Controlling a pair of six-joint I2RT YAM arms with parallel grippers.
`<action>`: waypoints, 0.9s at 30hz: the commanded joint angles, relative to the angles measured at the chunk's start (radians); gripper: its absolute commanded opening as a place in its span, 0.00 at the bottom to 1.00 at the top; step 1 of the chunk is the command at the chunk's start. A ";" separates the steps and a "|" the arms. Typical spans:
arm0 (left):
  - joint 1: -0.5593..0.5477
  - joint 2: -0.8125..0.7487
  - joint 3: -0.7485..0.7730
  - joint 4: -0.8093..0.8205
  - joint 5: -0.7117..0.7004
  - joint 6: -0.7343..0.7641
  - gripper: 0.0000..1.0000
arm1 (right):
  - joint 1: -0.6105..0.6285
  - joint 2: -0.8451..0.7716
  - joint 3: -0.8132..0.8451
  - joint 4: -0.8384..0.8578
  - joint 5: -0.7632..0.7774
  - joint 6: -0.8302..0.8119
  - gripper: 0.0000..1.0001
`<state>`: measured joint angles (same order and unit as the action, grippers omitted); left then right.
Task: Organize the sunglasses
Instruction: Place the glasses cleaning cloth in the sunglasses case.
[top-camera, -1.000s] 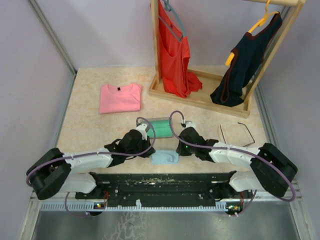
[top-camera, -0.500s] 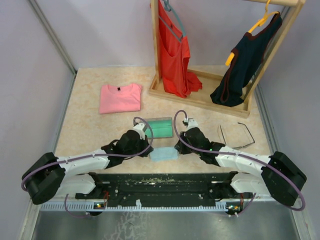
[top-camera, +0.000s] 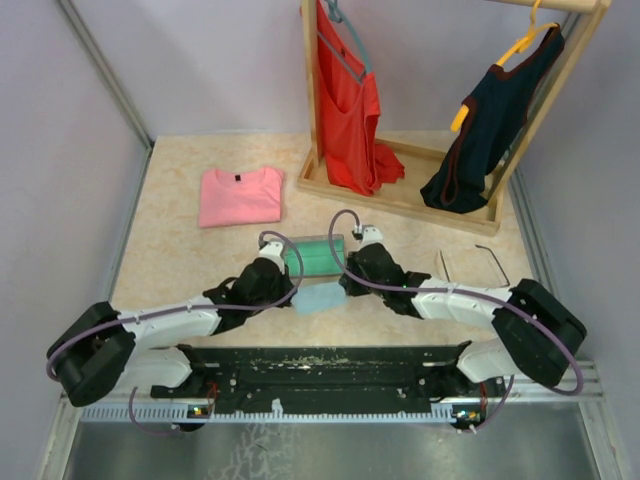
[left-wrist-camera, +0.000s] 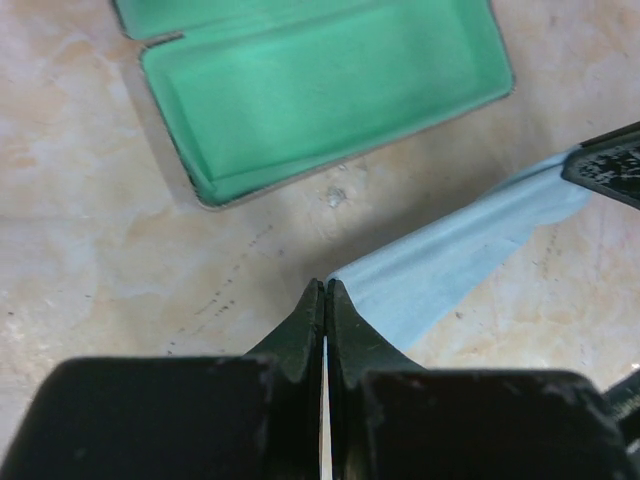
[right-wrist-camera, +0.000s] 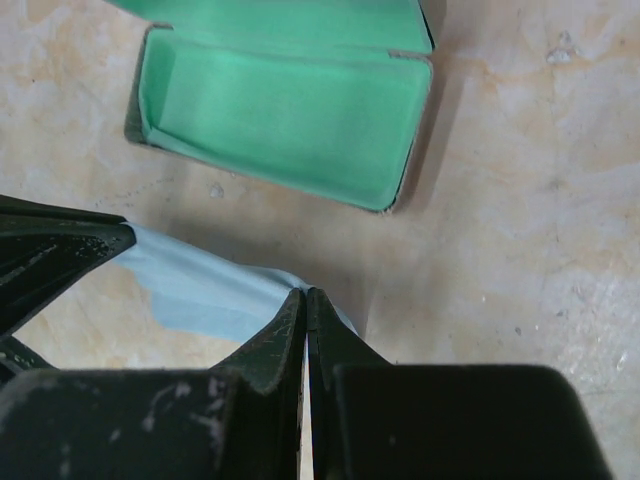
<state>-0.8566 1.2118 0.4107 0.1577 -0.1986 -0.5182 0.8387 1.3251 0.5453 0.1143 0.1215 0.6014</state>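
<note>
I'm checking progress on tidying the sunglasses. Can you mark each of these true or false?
1. The left gripper and the right gripper each pinch an end of the light blue cloth. True.
2. The sunglasses lie inside the case. False: they lie on the table by the right arm, and the case holds nothing.
3. The case is open, its green lining showing. True.
4. The pink shirt hangs on a hanger. False: it lies folded on the table.
</note>
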 joint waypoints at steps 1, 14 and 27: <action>0.036 0.044 0.046 0.016 -0.083 0.054 0.00 | -0.024 0.041 0.075 0.072 0.049 -0.025 0.00; 0.097 0.150 0.143 0.060 -0.122 0.143 0.00 | -0.054 0.133 0.163 0.084 0.048 -0.046 0.00; 0.141 0.225 0.208 0.081 -0.113 0.201 0.00 | -0.078 0.189 0.202 0.079 0.071 -0.050 0.00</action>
<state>-0.7322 1.4128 0.5850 0.2173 -0.2955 -0.3542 0.7826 1.4952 0.6964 0.1715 0.1608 0.5678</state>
